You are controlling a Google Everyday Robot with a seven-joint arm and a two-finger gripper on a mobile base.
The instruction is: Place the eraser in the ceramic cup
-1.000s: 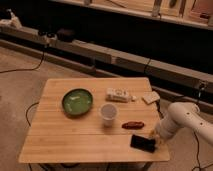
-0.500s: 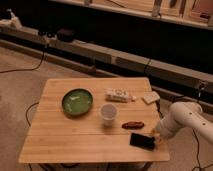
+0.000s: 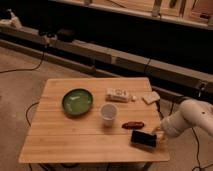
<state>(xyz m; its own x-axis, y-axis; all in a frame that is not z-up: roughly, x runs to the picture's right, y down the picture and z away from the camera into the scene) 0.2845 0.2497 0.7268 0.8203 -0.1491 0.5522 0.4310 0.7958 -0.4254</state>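
The eraser (image 3: 143,139), a flat black block, is held just above the table near its front right corner. The ceramic cup (image 3: 108,113), small, white and upright, stands near the middle of the table, left of and a little behind the eraser. My gripper (image 3: 159,133) is at the right end of the eraser, low at the table's right edge, on the end of the white arm (image 3: 190,117) that reaches in from the right. It is at the eraser's end and holds it.
A green round dish (image 3: 77,101) sits left of the cup. A small reddish-brown oblong thing (image 3: 133,124) lies between cup and eraser. A pale printed box (image 3: 117,94) and a pale flat piece (image 3: 151,97) lie at the back. The wooden table (image 3: 60,140) is small; cables lie on the floor.
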